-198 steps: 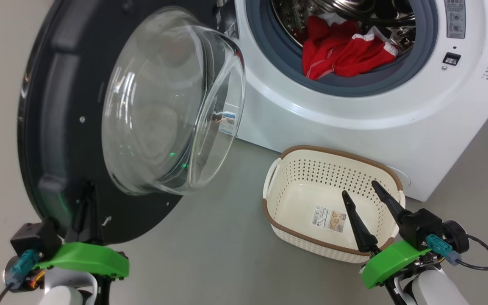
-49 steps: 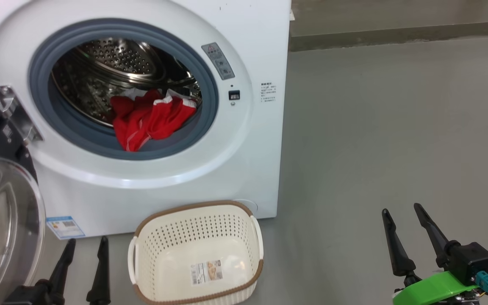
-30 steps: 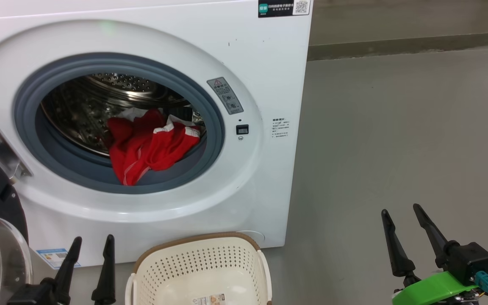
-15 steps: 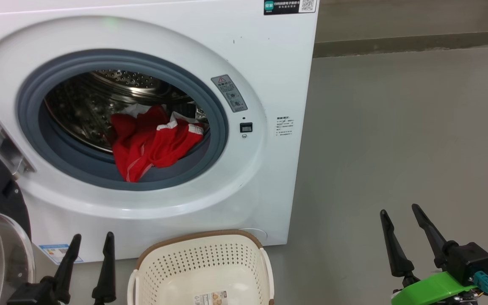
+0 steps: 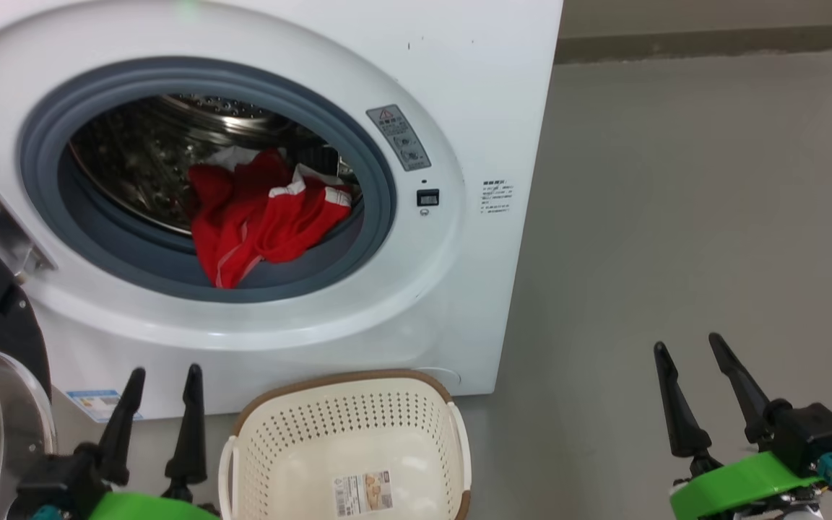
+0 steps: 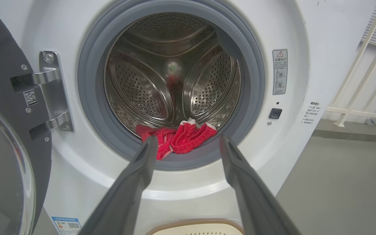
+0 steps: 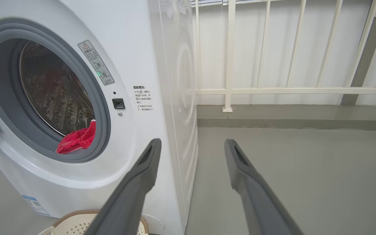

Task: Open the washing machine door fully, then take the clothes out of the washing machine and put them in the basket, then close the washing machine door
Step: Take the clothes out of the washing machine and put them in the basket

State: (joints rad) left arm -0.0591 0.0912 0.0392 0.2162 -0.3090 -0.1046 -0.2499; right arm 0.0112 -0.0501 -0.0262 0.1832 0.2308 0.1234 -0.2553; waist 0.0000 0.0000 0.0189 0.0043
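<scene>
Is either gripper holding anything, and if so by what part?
Nothing is held. The left gripper and the right gripper are both open and empty; the red clothes lie untouched inside the washing machine.

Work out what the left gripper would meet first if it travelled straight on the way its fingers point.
Probably the clothes: the left wrist view shows them between the left gripper's open fingers. Depth is unclear, so the grey rubber ring could come first.
</scene>
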